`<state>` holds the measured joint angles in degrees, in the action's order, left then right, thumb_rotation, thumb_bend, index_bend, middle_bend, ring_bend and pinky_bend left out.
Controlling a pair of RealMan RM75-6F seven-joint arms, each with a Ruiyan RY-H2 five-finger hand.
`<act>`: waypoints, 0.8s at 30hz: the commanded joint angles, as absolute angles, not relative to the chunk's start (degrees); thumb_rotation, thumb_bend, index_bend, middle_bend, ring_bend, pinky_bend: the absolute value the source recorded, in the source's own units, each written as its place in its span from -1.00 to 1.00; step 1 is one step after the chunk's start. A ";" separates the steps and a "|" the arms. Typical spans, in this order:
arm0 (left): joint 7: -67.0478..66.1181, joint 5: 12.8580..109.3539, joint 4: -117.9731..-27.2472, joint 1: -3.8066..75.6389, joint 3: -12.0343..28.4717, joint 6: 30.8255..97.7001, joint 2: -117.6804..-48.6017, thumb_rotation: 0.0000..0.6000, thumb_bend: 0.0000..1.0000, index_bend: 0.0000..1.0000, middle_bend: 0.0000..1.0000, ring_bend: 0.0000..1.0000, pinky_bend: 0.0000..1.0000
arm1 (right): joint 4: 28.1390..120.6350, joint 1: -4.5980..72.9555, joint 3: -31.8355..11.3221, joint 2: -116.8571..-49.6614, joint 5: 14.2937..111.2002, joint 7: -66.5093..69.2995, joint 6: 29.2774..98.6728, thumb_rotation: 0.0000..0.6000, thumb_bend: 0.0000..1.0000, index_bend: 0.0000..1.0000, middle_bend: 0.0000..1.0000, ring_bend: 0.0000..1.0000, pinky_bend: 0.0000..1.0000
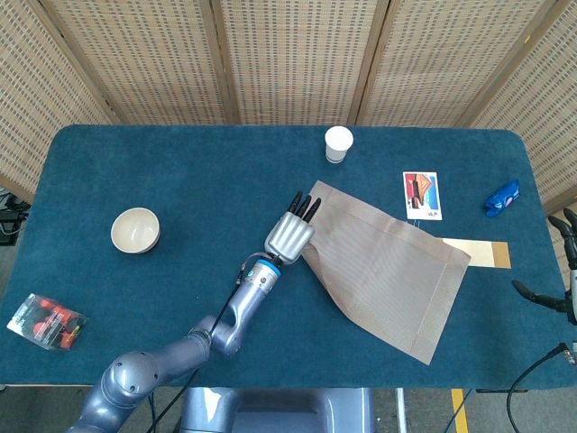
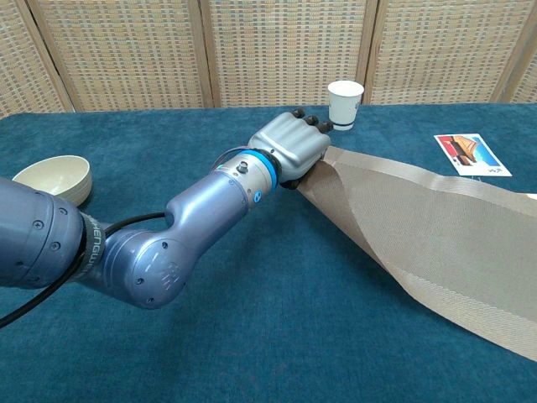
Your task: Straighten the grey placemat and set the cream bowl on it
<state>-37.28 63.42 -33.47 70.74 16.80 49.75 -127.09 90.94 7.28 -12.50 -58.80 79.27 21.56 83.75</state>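
The left hand (image 1: 290, 234) grips the near-left edge of the grey placemat (image 1: 388, 271), fingers curled over it – in the chest view that edge is lifted off the blue table (image 1: 180, 198) while the rest of the mat lies skewed on the cloth. The cream bowl (image 1: 135, 230) sits well left of the placemat, apart from it. A white paper cup (image 1: 338, 143) stands just beyond the mat's far corner; a picture card (image 1: 422, 195) lies near its right side. The right hand (image 1: 563, 262) shows only at the table's right edge – whether spread or closed I cannot tell.
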 commanded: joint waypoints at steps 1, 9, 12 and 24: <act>-37.77 63.91 -35.38 69.37 16.61 50.80 -125.72 1.00 0.31 0.49 -1.00 -1.00 -1.00 | 91.14 7.22 -12.41 -58.81 79.33 21.25 83.85 1.00 -0.76 -0.72 -1.00 -1.00 -1.00; -39.13 65.16 -45.85 62.96 14.36 55.04 -119.41 1.00 0.31 0.53 -1.00 -1.00 -1.00 | 91.80 7.39 -11.80 -59.01 80.16 19.39 83.84 1.00 -0.76 -0.72 -1.00 -1.00 -1.00; -40.60 65.18 -52.14 59.93 12.97 56.55 -115.87 1.00 0.31 0.53 -1.00 -1.00 -1.00 | 92.13 7.34 -11.64 -59.12 80.44 18.62 84.13 1.00 -0.76 -0.72 -1.00 -1.00 -1.00; -46.63 66.69 -81.59 49.52 3.64 61.37 -99.50 1.00 0.31 0.52 -1.00 -1.00 -1.00 | 93.24 7.11 -11.06 -59.72 81.52 15.36 85.47 1.00 -0.76 -0.72 -1.00 -1.00 -1.00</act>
